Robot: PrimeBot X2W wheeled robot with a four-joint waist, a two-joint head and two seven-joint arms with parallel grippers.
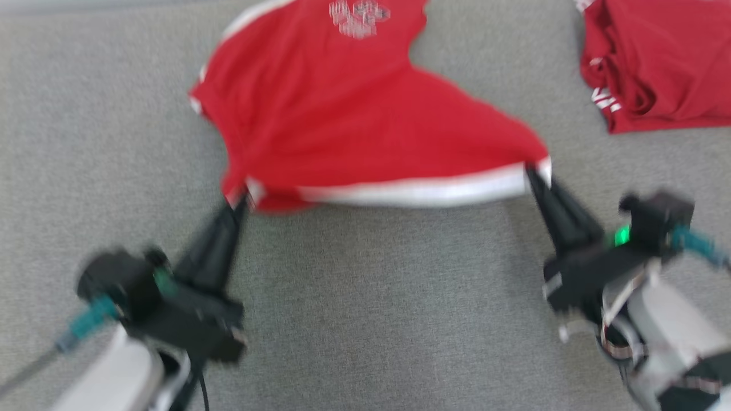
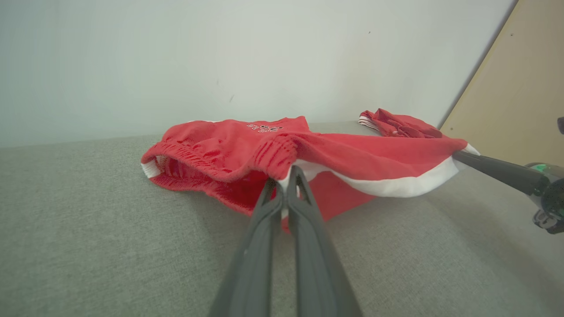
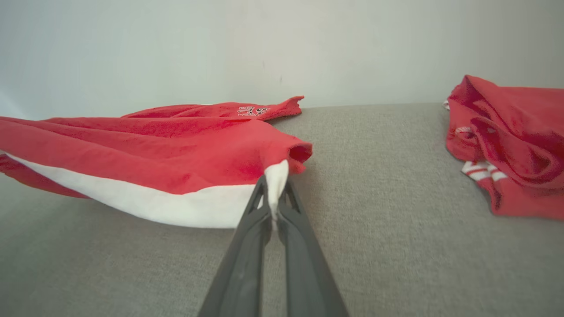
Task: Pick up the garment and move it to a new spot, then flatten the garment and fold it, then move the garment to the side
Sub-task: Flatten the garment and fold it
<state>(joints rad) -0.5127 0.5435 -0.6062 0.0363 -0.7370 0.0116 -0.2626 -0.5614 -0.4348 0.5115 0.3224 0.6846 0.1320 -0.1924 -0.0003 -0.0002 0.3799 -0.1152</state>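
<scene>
A red garment (image 1: 354, 120) with a white band along its near edge lies across the grey surface, its near edge lifted and stretched between my two grippers. My left gripper (image 1: 243, 200) is shut on the garment's near left corner, seen close in the left wrist view at the gripper (image 2: 286, 174) pinching the red cloth (image 2: 246, 149). My right gripper (image 1: 534, 171) is shut on the white-banded near right corner; in the right wrist view that gripper (image 3: 273, 185) clamps the white band of the garment (image 3: 154, 163). The far part with a white print rests on the surface.
A second red garment (image 1: 657, 63) with white stripes lies bunched at the back right, also as a red heap (image 3: 511, 141) in the right wrist view. The grey fabric surface (image 1: 371, 314) stretches wide in front. A pale wall (image 2: 220, 57) rises behind, with a tan panel (image 2: 520, 88) at the right.
</scene>
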